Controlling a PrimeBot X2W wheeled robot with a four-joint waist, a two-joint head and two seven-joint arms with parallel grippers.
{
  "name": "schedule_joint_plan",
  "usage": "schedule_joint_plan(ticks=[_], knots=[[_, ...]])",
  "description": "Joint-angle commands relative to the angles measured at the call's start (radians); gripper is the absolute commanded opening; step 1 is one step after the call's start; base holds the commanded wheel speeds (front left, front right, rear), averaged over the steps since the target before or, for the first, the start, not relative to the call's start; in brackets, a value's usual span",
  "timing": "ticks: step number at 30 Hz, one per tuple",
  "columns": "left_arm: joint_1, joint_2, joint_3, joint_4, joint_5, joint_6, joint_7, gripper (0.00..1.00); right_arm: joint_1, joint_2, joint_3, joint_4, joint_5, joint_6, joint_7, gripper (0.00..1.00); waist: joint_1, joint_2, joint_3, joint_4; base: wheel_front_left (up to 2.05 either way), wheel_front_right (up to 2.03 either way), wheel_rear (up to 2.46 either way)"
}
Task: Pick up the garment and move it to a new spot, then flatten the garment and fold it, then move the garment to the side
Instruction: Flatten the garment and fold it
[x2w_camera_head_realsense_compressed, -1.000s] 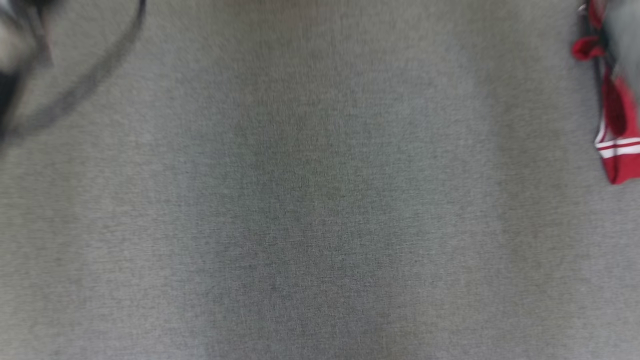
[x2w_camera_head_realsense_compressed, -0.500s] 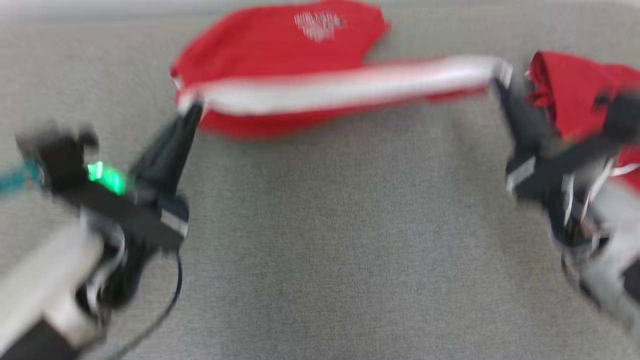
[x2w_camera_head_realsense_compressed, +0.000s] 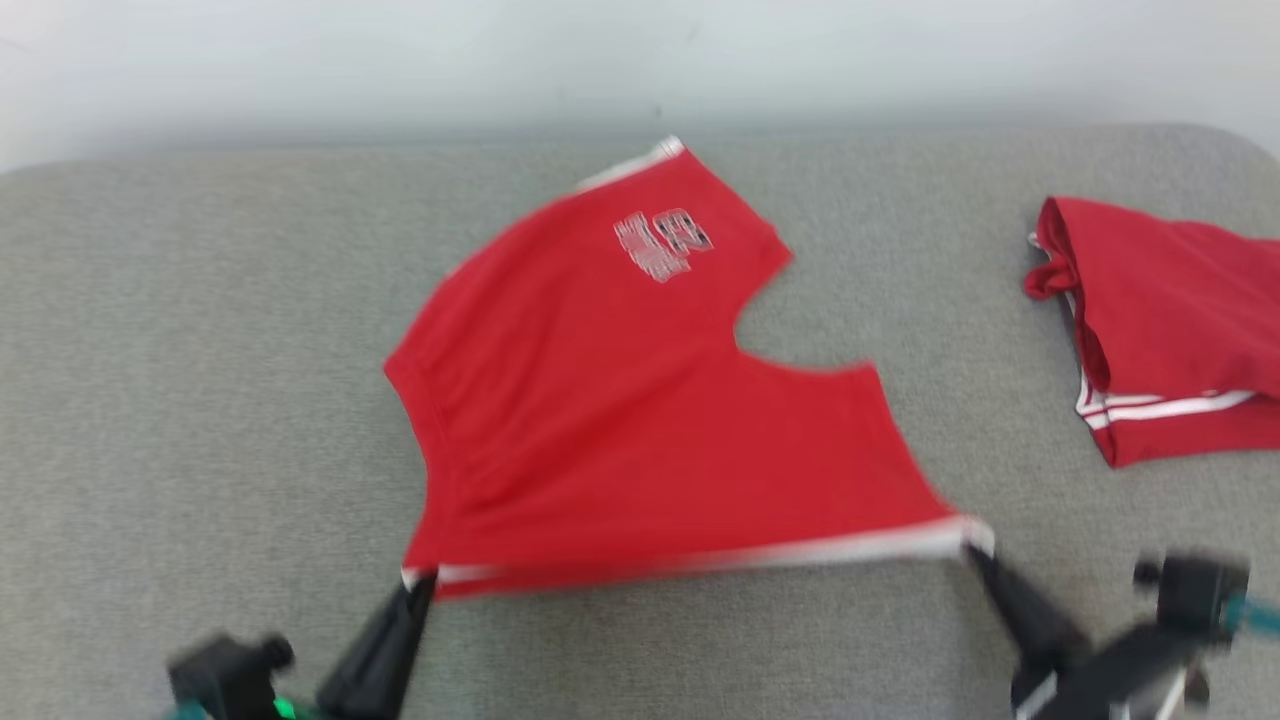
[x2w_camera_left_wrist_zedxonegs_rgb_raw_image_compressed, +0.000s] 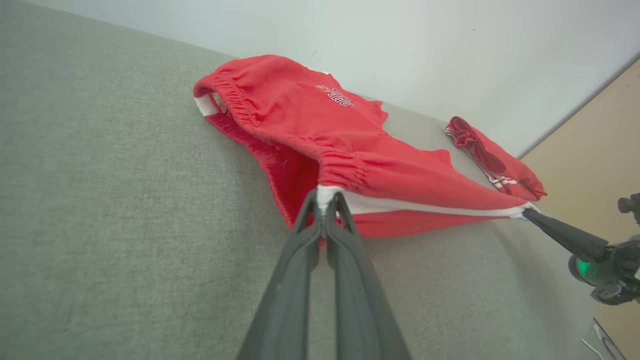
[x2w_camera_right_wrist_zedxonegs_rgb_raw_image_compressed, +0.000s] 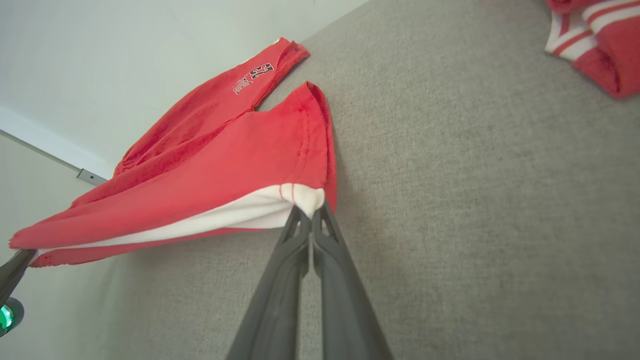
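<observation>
Half a second ago my head camera looked lower and the shorts (x2w_camera_head_realsense_compressed: 620, 420) lay bunched behind a taut white band (x2w_camera_head_realsense_compressed: 700, 565). Now the view has tipped up to take in the wall (x2w_camera_head_realsense_compressed: 600, 60). The cloth trails out open and mostly flat beyond the band, so I judge my pull toward myself has dragged it smooth.

My left gripper (x2w_camera_head_realsense_compressed: 415, 585) is pinched tight on the band's left corner, fingers together with only cloth between them. My right gripper (x2w_camera_head_realsense_compressed: 975, 555) is clamped the same way on the right corner. My wrist views show each corner caught right at the fingertips.

I hold the two corners well apart to keep the band stretched straight between them. A tight leading edge lets the rest follow without wrinkling.

The shorts lie in the middle of the grey surface (x2w_camera_head_realsense_compressed: 200, 350). The near edge is lifted slightly at my fingers, and only the printed leg rests on the surface farther back. The leg with the print (x2w_camera_head_realsense_compressed: 660, 240) points toward the wall. The left side sags and looks puffed in my left wrist view, so I think the flattening is not quite done.

A folded garment (x2w_camera_head_realsense_compressed: 1170, 320) sits well off to my right, clear of this one. I would keep it that way, so the fold has room and the two reds do not tangle.
</observation>
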Motion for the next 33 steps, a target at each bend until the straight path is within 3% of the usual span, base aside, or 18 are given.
schedule_joint_plan(ticks=[1, 4, 8, 15, 20, 23, 29, 33], knots=[[0.043, -0.022, 0.016, 0.012, 0.048, 0.002, -0.006, 0.00, 0.052, -0.002, -0.009, -0.008, -0.002, -0.002, -0.008, 0.00, 0.0003, 0.0002, -0.035, 0.025, 0.00, 0.00, 0.00], [0.124, -0.064, 0.045, 0.028, 0.132, 0.003, -0.006, 0.00, 0.138, 0.005, -0.026, -0.026, -0.006, -0.002, -0.008, 0.00, 0.0003, 0.0002, -0.053, 0.035, 0.00, 0.00, 0.00], [0.232, -0.134, 0.114, 0.077, 0.232, -0.036, -0.005, 0.00, 0.265, 0.009, -0.090, -0.070, -0.016, -0.002, -0.009, 0.00, 0.0003, 0.0002, -0.059, 0.048, 0.00, 0.00, 0.00], [0.258, -0.203, 0.202, 0.098, 0.302, -0.087, -0.005, 0.00, 0.300, 0.023, -0.172, -0.130, -0.041, -0.002, -0.004, 0.00, 0.0003, 0.0002, -0.060, 0.060, 0.00, 0.00, 0.00], [0.215, -0.241, 0.230, 0.067, 0.314, -0.102, -0.005, 0.00, 0.216, 0.034, -0.224, -0.162, -0.070, -0.002, 0.040, 0.00, 0.0003, 0.0002, -0.060, 0.067, 0.00, 0.00, 0.00], [0.161, -0.226, 0.215, 0.072, 0.308, -0.104, -0.005, 0.00, 0.121, 0.038, -0.253, -0.137, -0.086, -0.002, 0.093, 0.00, 0.0003, 0.0002, -0.053, 0.074, 0.00, 0.00, 0.00], [0.017, -0.195, 0.169, 0.120, 0.233, -0.104, -0.003, 0.00, -0.079, 0.066, -0.279, -0.039, -0.116, -0.002, 0.184, 0.00, 0.0003, 0.0002, -0.027, 0.104, 0.00, 0.00, 0.00], [-0.153, -0.180, 0.109, 0.214, 0.160, -0.104, -0.003, 0.00, -0.303, 0.114, -0.264, 0.101, -0.164, -0.002, 0.268, 0.00, 0.0003, 0.0002, 0.019, 0.138, 0.00, 0.00, 0.00]])
